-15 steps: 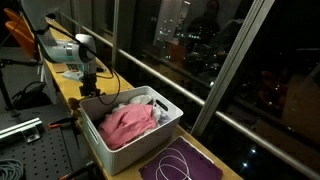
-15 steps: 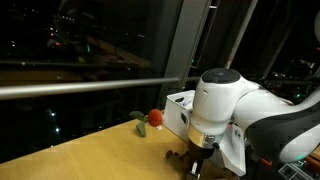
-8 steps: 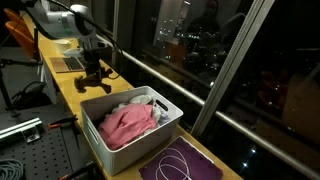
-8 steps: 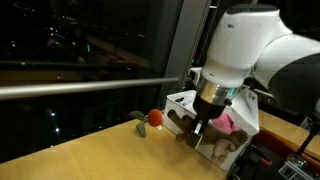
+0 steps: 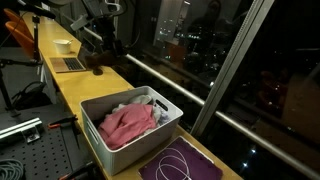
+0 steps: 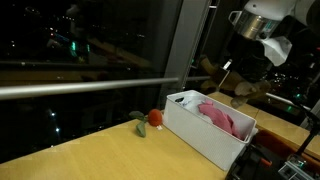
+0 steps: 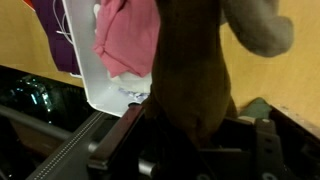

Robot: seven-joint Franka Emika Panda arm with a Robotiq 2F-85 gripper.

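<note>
The claw (image 5: 100, 48) is pressed together, pinching a brown soft fabric item (image 7: 190, 85). In an ext. view the item hangs from the jaws, raised above the yellow wooden bench (image 5: 65, 90) and apart from its surface. In wrist view the fabric fills the centre directly in front of the claw. Beyond it sits a white rectangular plastic bin (image 7: 95, 95) w/ a pink crumpled cloth (image 7: 128, 40) inside, and a purple mat (image 7: 58, 35) just beside the bin.
</note>
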